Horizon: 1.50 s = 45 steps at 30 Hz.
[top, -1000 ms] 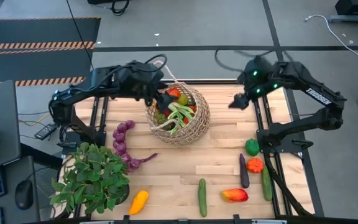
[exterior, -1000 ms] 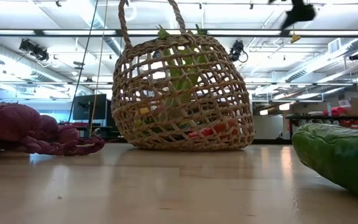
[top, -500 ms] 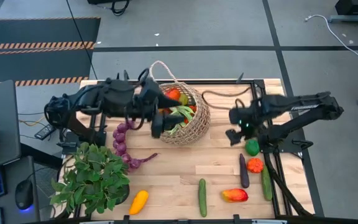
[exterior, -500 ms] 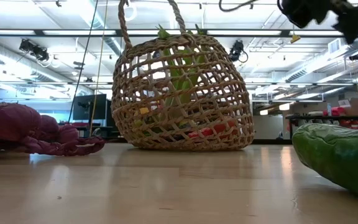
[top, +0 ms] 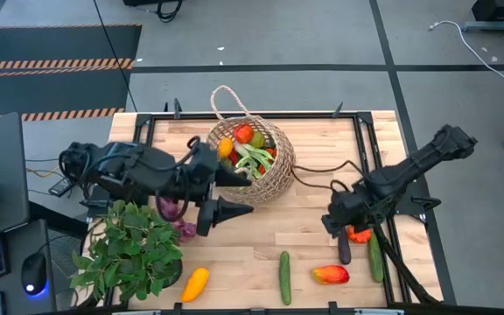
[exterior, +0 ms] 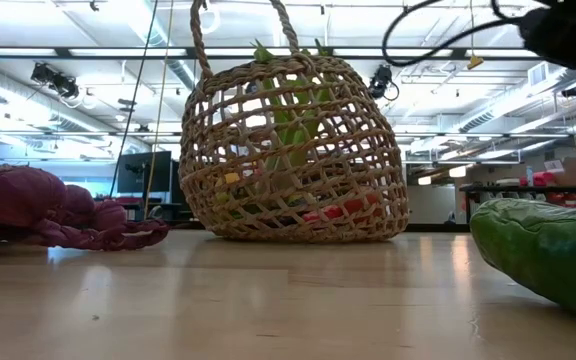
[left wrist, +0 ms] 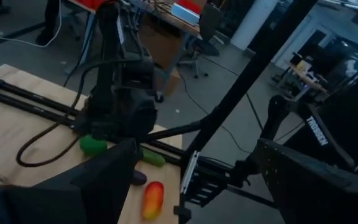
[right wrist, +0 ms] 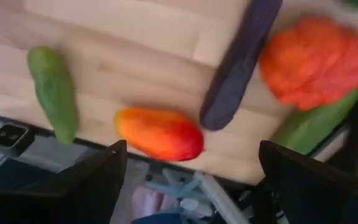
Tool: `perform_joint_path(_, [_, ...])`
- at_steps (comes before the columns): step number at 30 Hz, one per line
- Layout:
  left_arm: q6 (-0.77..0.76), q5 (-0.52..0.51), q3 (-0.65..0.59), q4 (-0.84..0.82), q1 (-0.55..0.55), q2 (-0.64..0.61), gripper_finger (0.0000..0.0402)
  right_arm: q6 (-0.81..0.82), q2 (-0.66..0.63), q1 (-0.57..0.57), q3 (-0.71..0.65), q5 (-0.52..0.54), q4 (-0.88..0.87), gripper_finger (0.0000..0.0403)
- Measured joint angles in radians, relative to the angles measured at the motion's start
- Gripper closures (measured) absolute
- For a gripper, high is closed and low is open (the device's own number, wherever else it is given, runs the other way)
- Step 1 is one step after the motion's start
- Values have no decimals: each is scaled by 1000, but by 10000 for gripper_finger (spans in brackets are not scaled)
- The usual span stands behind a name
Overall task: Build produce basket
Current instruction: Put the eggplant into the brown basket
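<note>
Near edge of the light wooden slatted counter (top: 261, 245), lower part of the high view: small yellow squash (top: 195, 283) lower left, slim green cucumber (top: 284, 277) at centre, red-orange mango-like fruit (top: 331, 275) right of it. Leafy green potted plant (top: 129, 248) in the lower-left corner.

Lower right cluster: dark purple slender eggplant (top: 343, 249), bumpy orange fruit (top: 360, 234), second green cucumber (top: 375, 259) along the right rail. Right wrist view confirms: eggplant, orange fruit, red-orange fruit and cucumber all loose on the counter.

Right gripper (top: 333, 219) low over that cluster, centre right; jaws spread wide, empty, nothing between the fingers (right wrist: 104, 180).

Left gripper (top: 226, 197) centre left, just below and left of the basket; jaws wide apart, empty, dark pointed fingers (top: 227, 210) aimed right. Purple knobbly string of produce (top: 175, 210) partly hidden under the left arm, beside the plant.

Round tan open-weave straw basket (top: 269, 179) upright at upper centre of the counter, loop handle (top: 226, 94) toward the far edge. Inside: green leek-like stalks (top: 252, 160), red and orange pieces (top: 243, 134). Low view: basket standing flat on the counter, green stalks and red produce visible through the weave; large green item (exterior: 548, 250) blurred close at right edge, type unclear.
</note>
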Motion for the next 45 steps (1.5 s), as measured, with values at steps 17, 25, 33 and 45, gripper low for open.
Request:
perform_joint_path(17, [-7,-216,-1,71,-31,16,66,324,66,260,-183,107,191,46])
perform_joint_path(25, [-54,-227,-1,94,-26,16,66,346,66,266,-336,147,460,54])
perform_joint_path(33, [-105,-230,-1,95,-26,20,66,336,68,266,-438,173,464,54])
perform_joint_path(45, [-96,-234,-1,89,-15,20,66,286,86,264,-478,197,503,119])
